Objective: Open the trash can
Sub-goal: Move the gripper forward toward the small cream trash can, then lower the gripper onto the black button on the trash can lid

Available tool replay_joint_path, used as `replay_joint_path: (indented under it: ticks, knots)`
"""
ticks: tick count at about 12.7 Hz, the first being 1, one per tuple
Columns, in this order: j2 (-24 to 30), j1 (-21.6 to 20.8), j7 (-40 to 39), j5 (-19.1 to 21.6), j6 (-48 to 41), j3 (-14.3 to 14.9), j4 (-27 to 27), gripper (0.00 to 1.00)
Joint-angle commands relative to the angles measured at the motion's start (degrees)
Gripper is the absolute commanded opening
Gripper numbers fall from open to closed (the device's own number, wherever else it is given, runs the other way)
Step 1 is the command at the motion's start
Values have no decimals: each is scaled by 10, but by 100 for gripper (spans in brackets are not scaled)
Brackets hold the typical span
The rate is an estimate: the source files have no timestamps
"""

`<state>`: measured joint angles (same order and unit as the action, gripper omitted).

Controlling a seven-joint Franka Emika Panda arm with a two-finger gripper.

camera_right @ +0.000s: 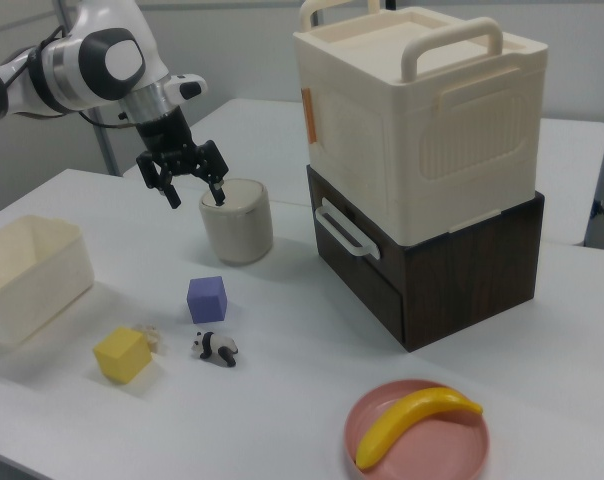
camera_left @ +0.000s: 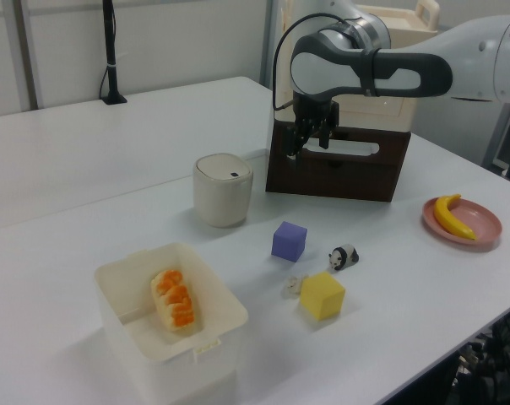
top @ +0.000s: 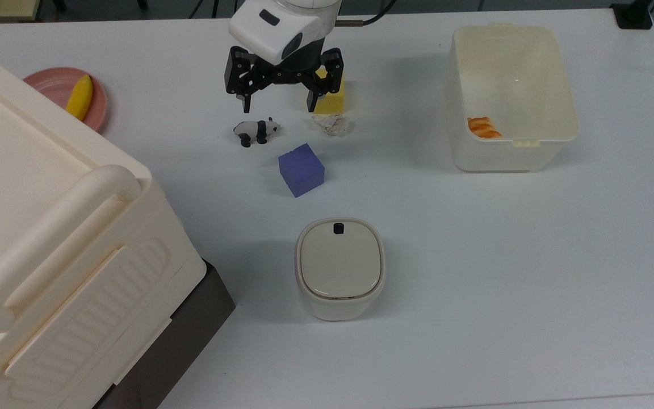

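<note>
Robotics lab, white worktable (top: 474, 255) set with test props, toy panda (top: 256, 131), purple cube (top: 301, 168), yellow cube (camera_left: 322, 295), plastic banana (camera_right: 414, 421) on pink plate (camera_right: 462, 445), black camera stand (camera_left: 111, 51) at far edge, plain pale walls

Bright, even light from overhead washes the white worktop (top: 503, 255) nearly flat, so the shadows are soft and pale (a faint grey pool beside the trash can (top: 339, 268) in the top view, another beside the translucent tub (top: 511, 91)). A small glint sits on the tub's floor, and all three views look slightly soft and grainy
</note>
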<state>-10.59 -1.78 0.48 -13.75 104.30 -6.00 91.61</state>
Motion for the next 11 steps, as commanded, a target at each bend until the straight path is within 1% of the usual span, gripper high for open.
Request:
replay_joint_path:
  ticks: [1, 2, 3, 4, 8, 10, 11]
  knots:
    - [6, -2, -4, -3, 15, 6, 9, 100]
    - [7, -2, -7, -2, 12, 6, 8, 79]
    - [7, -4, -7, -1, 8, 6, 2, 47]
    - [7, -5, -7, -1, 8, 6, 1, 0]
    - [7, -6, -32, 1, 11, 6, 1, 0]
    - [5, -5, -34, 11, 19, 6, 0, 0]
    - [5, -5, -33, 24, 54, 6, -3, 0]
